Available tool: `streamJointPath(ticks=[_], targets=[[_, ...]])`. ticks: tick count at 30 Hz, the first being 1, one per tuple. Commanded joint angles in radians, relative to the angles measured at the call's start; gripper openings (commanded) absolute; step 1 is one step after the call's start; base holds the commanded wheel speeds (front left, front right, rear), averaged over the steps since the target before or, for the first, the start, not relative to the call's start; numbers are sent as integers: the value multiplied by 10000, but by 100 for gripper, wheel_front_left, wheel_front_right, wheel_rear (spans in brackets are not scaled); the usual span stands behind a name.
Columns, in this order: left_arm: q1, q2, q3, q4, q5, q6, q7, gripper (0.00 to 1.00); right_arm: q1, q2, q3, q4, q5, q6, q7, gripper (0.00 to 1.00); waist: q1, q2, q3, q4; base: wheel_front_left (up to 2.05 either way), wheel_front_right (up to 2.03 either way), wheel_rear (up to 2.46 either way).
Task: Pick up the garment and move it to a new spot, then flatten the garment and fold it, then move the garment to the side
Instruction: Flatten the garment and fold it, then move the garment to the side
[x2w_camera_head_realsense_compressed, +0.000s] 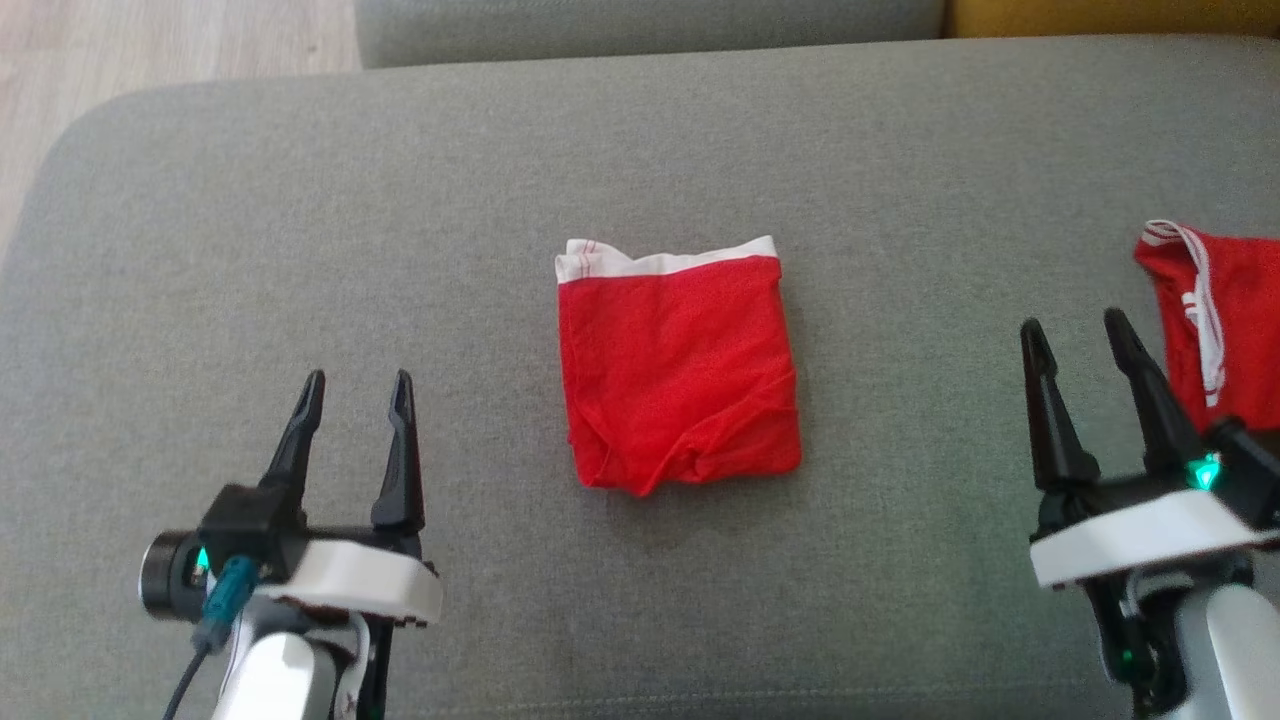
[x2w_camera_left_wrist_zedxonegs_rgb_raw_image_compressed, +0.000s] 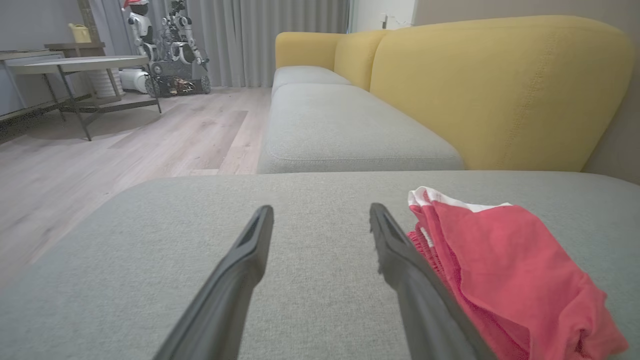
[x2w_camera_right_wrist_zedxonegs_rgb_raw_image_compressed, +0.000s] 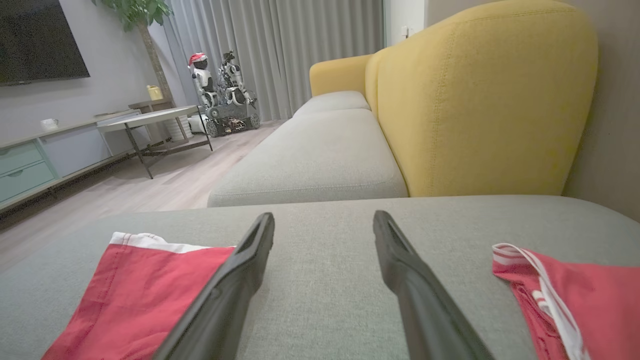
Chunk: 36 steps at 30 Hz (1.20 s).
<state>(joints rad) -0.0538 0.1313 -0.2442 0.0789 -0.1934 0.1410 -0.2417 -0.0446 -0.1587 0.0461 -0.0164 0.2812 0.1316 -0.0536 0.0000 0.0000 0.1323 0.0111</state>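
The garment (x2w_camera_head_realsense_compressed: 680, 370) is bright red with a white band along its far edge. It lies folded into a rough square in the middle of the grey cushion (x2w_camera_head_realsense_compressed: 300, 200). My left gripper (x2w_camera_head_realsense_compressed: 358, 390) hovers open to its left, nothing between the fingers. In the left wrist view the garment (x2w_camera_left_wrist_zedxonegs_rgb_raw_image_compressed: 500, 270) lies just right of that gripper (x2w_camera_left_wrist_zedxonegs_rgb_raw_image_compressed: 321, 220). My right gripper (x2w_camera_head_realsense_compressed: 1075, 335) stands open and empty well to the right. The right wrist view has the garment (x2w_camera_right_wrist_zedxonegs_rgb_raw_image_compressed: 135, 295) left of that gripper (x2w_camera_right_wrist_zedxonegs_rgb_raw_image_compressed: 324, 225).
A second red piece of clothing (x2w_camera_head_realsense_compressed: 1220, 330) with white stripes lies at the cushion's right edge, close beside my right gripper; it is also in the right wrist view (x2w_camera_right_wrist_zedxonegs_rgb_raw_image_compressed: 575, 290). Yellow backrest (x2w_camera_left_wrist_zedxonegs_rgb_raw_image_compressed: 500, 90) beyond. Wooden floor (x2w_camera_head_realsense_compressed: 150, 40) at the far left, with a table (x2w_camera_left_wrist_zedxonegs_rgb_raw_image_compressed: 75, 65) and parked robots (x2w_camera_left_wrist_zedxonegs_rgb_raw_image_compressed: 170, 50).
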Motion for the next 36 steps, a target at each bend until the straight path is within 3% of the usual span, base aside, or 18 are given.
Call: streamJointPath(ticks=[1,36], targets=[[-137,247,375,-408,140,90,10,100,-40,10,106,-449,-118,-9,60,100,0,0,-102,-61,0,0,0],[955,608,207,-995,-1,437,429,100,1099,488,-176,-1057,-855,-9,767,100,0,0,-808,172,0,0,0]])
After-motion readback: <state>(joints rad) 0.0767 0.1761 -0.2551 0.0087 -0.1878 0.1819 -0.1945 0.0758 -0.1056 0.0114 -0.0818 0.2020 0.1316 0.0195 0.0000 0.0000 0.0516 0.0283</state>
